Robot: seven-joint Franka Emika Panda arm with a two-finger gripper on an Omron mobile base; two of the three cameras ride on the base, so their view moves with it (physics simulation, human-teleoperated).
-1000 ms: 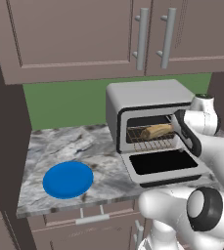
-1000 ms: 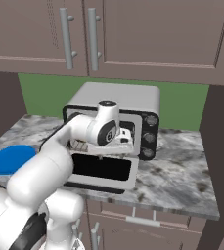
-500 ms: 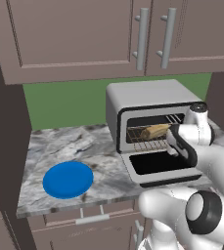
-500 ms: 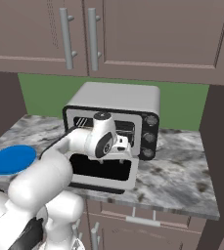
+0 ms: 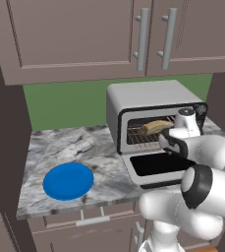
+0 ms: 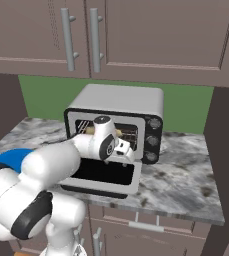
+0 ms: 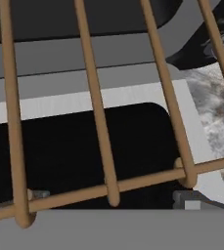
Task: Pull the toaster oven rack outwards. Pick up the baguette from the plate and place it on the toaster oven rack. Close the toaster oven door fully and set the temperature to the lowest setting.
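Closest to the base, near the front left corner of the marbled grey stone counter (image 5: 104,182), lies the plate (image 5: 68,180), a round, flat, bright blue disc with nothing on it. Further right, the toaster oven door (image 5: 155,167) hangs folded down flat toward the counter's front edge, a silver frame around a large dark glass pane. Above it hovers the gripper (image 6: 124,146), its jaws spread wide and gripping nothing, just in front of the oven's open mouth. From the hand view, the toaster oven rack (image 7: 99,112) runs as thin brownish round bars, parallel, joined by a cross bar at their front ends, with the dark door glass beneath. On the rack inside the cavity rests the baguette (image 5: 155,126), a short tan-golden piece, elongated and lying aslant. Around it stands the toaster oven (image 6: 121,102), a boxy silver-grey metal shell with rounded corners and a dark panel of round knobs (image 6: 153,141) on its right side, set toward the counter's back edge against a green wall (image 5: 65,103) under brown cabinets (image 5: 74,34).
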